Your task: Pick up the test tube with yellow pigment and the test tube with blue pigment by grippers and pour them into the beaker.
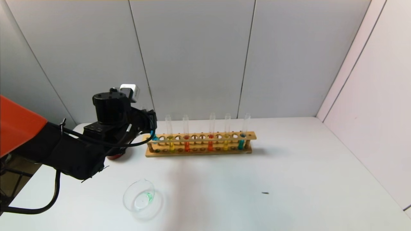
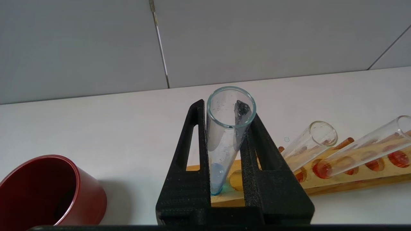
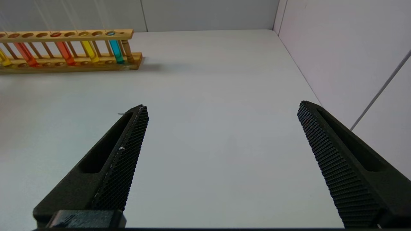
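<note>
Head view: the left gripper [image 1: 151,128] sits at the rack's [image 1: 200,154] nine o'clock end. The beaker [image 1: 139,196], toward six o'clock, already holds a green trace, but pouring has not begun.

Left wrist view: its fingers [image 2: 253,160] clamp the test tube with blue pigment [image 2: 224,138], base resting at the rack.

Right wrist view: the right gripper [image 3: 221,160] hangs wide apart, idle, toward four o'clock of the rack; a test tube with yellow pigment [image 3: 90,51] stands racked.
</note>
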Controlling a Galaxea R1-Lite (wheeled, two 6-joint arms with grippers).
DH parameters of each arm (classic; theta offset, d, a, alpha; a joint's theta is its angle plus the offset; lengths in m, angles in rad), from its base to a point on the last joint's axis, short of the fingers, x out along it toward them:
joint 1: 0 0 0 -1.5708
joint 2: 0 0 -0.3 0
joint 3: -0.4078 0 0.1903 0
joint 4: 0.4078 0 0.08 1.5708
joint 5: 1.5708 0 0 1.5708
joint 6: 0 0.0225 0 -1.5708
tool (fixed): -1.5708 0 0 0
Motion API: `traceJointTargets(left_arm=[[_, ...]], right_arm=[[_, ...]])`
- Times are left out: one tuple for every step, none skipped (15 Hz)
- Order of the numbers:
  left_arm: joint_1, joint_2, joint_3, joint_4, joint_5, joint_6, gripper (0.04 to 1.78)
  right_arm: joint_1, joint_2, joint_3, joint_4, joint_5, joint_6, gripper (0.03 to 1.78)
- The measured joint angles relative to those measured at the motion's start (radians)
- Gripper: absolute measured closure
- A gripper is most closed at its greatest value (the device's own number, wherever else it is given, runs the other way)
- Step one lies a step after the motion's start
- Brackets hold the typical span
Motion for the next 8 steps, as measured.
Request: traceJointTargets(left_arm=[[0.000, -0.012, -0.011, 0.018, 0.001, 0.000, 1.50], [0.000, -0.023, -0.021, 0.036, 0.001, 0.000, 1.50], [0.000, -0.034, -0.032, 0.056, 0.001, 0.000, 1.50], [0.000, -0.046, -0.044, 0.082, 0.001, 0.000, 1.50], [0.000, -0.056, -0.059, 0.109, 0.001, 0.000, 1.50], [0.000, -0.067, -0.074, 0.136, 0.001, 0.000, 1.50], [0.000, -0.080, -0.093, 0.165, 0.003, 0.000, 1.50], [0.000, -0.093, -0.110, 0.194, 0.003, 0.000, 1.50]], right_arm=[[0.000, 0.000, 0.000, 0.000, 0.000, 0.000, 0.11], [0.000, 0.000, 0.000, 0.000, 0.001, 0.000, 0.11], [0.000, 0.000, 0.000, 0.000, 0.000, 0.000, 0.11], [0.000, 0.000, 0.000, 0.000, 0.000, 0.000, 0.11], [0.000, 0.000, 0.000, 0.000, 0.000, 0.000, 0.11], [0.000, 0.000, 0.000, 0.000, 0.000, 0.000, 0.11], [0.000, 0.000, 0.000, 0.000, 0.001, 0.000, 0.11], [0.000, 0.000, 0.000, 0.000, 0.000, 0.000, 0.11]])
